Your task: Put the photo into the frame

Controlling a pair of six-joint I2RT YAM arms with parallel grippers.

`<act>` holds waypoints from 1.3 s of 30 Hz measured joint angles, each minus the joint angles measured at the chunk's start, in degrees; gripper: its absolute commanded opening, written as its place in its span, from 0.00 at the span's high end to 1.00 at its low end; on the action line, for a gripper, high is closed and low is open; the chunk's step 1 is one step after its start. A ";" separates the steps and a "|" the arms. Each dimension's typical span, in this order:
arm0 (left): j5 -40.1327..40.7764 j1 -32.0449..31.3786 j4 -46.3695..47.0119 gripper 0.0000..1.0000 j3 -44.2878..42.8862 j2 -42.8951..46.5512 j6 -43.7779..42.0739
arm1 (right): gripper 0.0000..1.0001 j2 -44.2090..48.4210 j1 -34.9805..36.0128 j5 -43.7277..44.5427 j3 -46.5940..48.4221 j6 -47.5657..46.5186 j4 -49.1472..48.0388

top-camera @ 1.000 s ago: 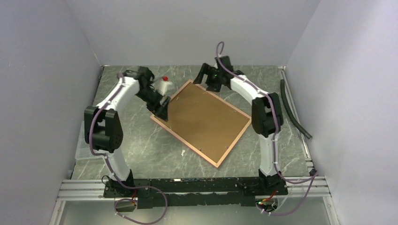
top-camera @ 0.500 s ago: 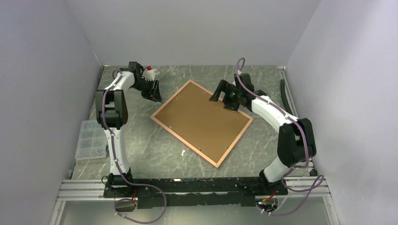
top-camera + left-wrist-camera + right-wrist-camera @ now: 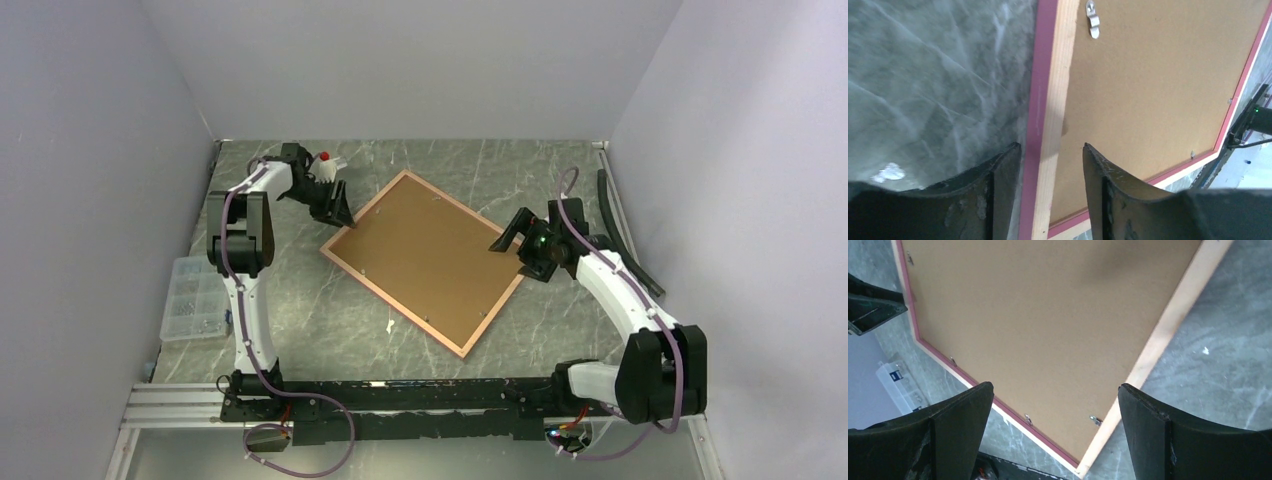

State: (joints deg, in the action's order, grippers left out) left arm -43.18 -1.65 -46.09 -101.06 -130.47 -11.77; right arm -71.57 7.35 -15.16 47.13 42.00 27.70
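The frame [image 3: 392, 303] lies face down in the middle of the table, its pink border and light wood rear side up, with the brown backing board [image 3: 430, 260] set in it. The photo is hidden. My left gripper [image 3: 340, 210] is open at the frame's far left edge. In the left wrist view its jaws [image 3: 1050, 150] straddle the pink and wood rail [image 3: 1048, 100] without gripping it. My right gripper [image 3: 508, 238] is open wide and empty by the frame's right corner. In the right wrist view it [image 3: 1055, 390] hovers over the backing board [image 3: 1048, 315].
A white piece with a red top is mounted on the left gripper. A clear compartment box [image 3: 195, 300] sits at the left edge. A black hose [image 3: 625, 230] runs along the right wall. A small white scrap [image 3: 390, 325] lies near the frame's front edge. Metal clips [image 3: 1092, 20] hold the board.
My right arm has swung from the frame's far corner to its right corner. My left gripper left the frame's left edge, drew back toward the far left, then returned to the far left edge.
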 measured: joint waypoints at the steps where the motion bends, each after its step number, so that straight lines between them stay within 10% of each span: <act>1: -0.04 -0.13 0.04 0.51 0.79 0.48 -0.20 | 0.00 0.50 -0.07 0.24 -0.28 0.00 0.52; 12: -0.37 -0.48 1.68 0.67 12.41 6.49 -2.49 | 0.00 0.20 -0.15 0.09 -1.86 0.04 1.88; 22: -0.04 -0.81 -0.07 0.69 26.86 16.41 -3.56 | 0.12 -20.48 15.47 -1.57 12.87 2.93 -6.97; 39: -1.84 -0.04 2.67 0.74 24.92 15.80 1.75 | 0.20 -46.51 26.97 -4.07 32.54 9.97 -20.59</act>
State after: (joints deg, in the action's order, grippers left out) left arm -45.01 -1.69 -43.42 -76.14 -114.67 -10.02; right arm -118.08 34.33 -19.22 79.68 51.96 7.11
